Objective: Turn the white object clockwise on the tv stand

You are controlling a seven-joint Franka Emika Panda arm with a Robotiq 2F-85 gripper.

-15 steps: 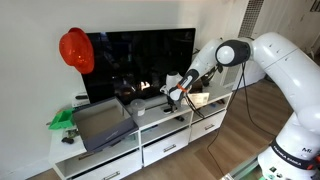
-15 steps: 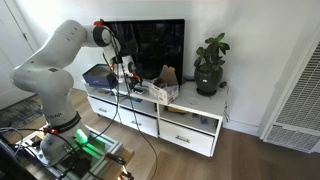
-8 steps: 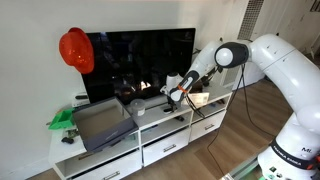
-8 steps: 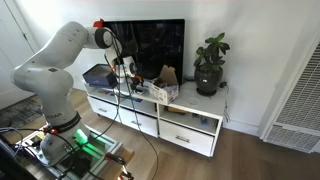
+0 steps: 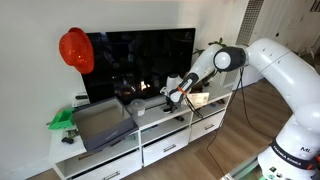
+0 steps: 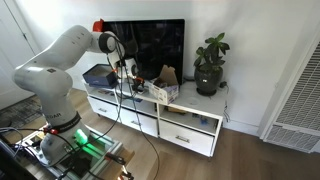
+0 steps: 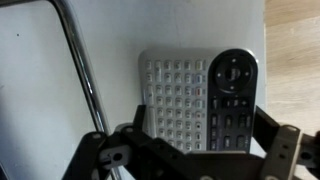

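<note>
Wrist view: the white object (image 7: 187, 93), a flat keypad with a grid of pale keys and a dark panel with a round pad on one side, lies flat on the tv stand (image 7: 40, 95). The gripper (image 7: 195, 160) hangs over its near end with the jaws spread wide, one finger at each long side. Whether they touch it cannot be told. To do the turn well, I would settle the fingers evenly down both long edges, close gently, and twist the wrist clockwise while keeping the piece flat on the top. Mind the thin rod (image 7: 82, 70) close beside it, and the stand's edge, beyond which the floor (image 7: 292, 20) shows. No brand or key lettering can be read; the keys are blurred.
</note>
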